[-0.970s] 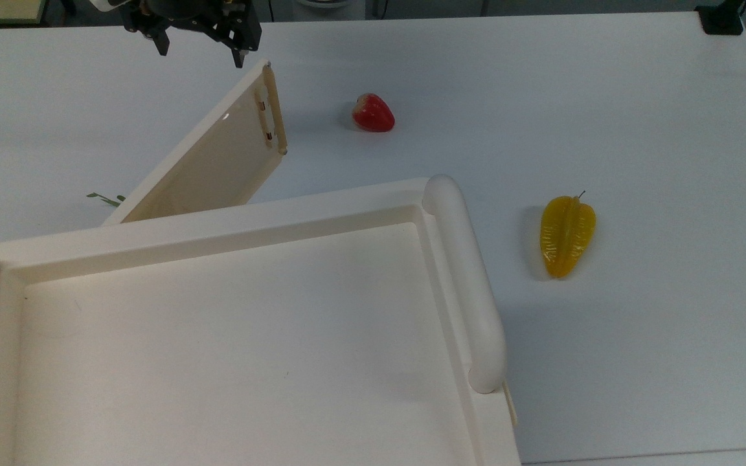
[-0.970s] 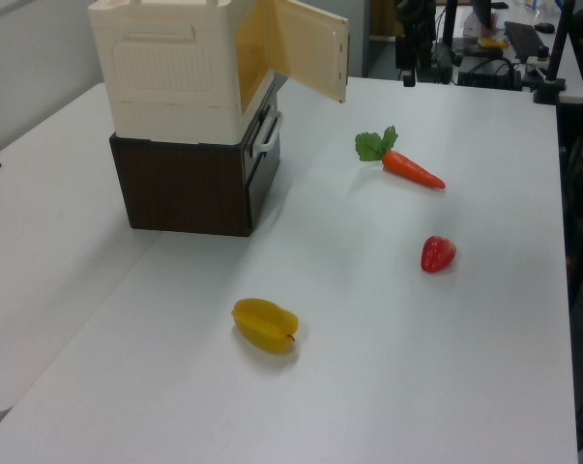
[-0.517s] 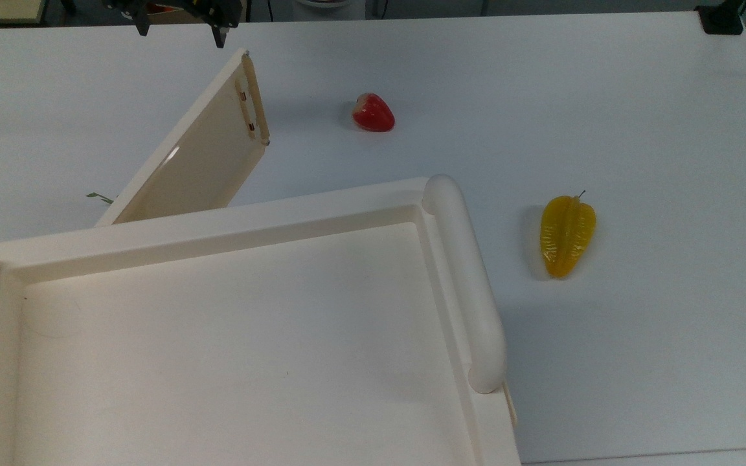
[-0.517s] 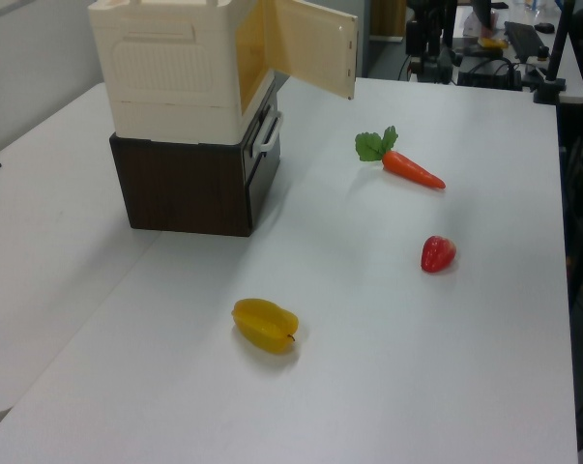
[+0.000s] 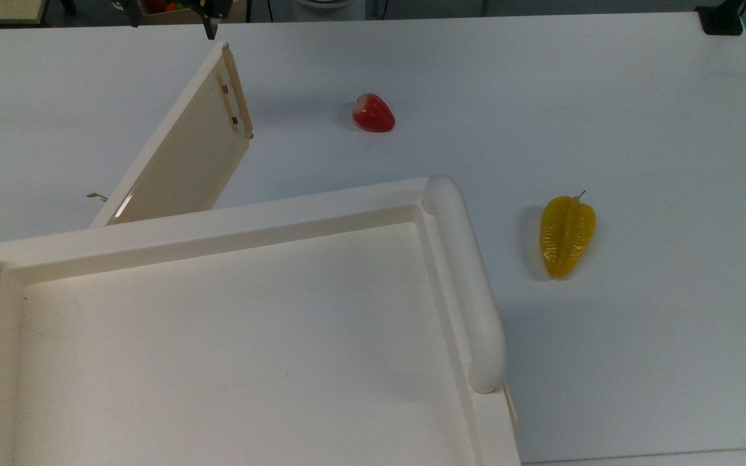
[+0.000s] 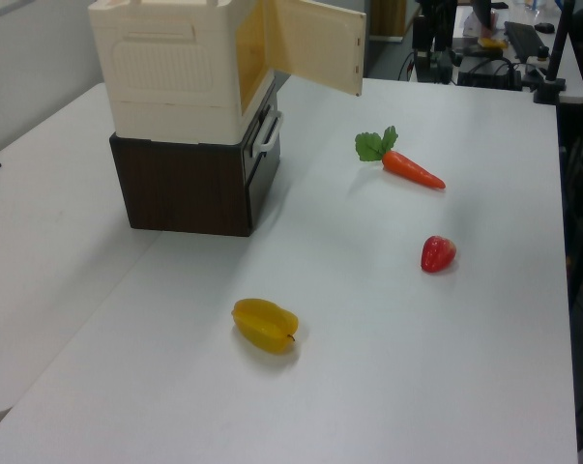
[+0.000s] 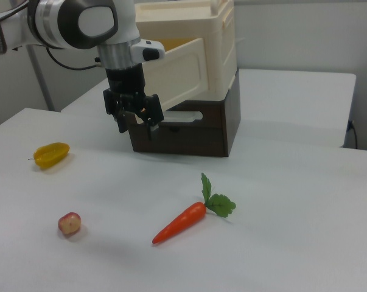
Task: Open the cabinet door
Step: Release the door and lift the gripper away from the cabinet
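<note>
One cabinet door [image 5: 182, 152] hangs swung wide from the single cabinet [image 5: 230, 336], its free edge over the table [image 5: 606, 97]. Beyond the cabinet lie one strawberry [image 5: 373, 113], one yellow star fruit [image 5: 566, 235] and one carrot [image 6: 412, 168]. Since a second ago the door has opened further and the gripper [image 7: 135, 125] has drawn back from its handle [image 5: 236, 97]. The arm hangs wrist-down just off the door's free edge, fingers spread and holding nothing.
</note>
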